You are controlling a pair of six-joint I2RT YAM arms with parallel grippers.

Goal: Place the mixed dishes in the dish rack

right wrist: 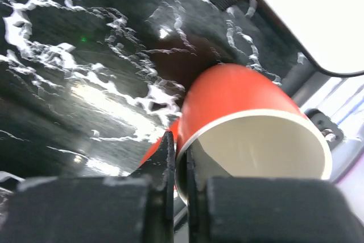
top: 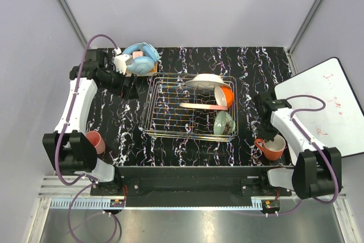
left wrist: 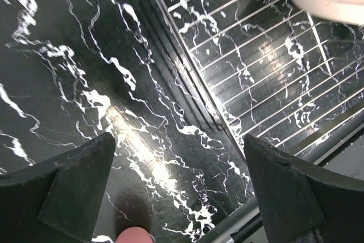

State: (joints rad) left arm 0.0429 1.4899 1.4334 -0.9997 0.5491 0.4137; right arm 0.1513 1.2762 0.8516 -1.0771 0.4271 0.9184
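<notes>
pink cup (top: 98, 140) partly behind the left arm's base (top: 63, 151)

Black marble tabletop (top: 256, 66), boxed in by pale walls (top: 187, 4).
White veins race across the dark surface, light glinting off it; metal posts (top: 63, 4) climb the back corners, a silver rail (top: 187, 203) lines the near edge, a white board (top: 341, 83) lies far right.

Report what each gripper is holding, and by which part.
Right gripper pinches the orange-red mug by its rim, one finger inside, one outside. Left gripper is open, holding nothing.
</notes>
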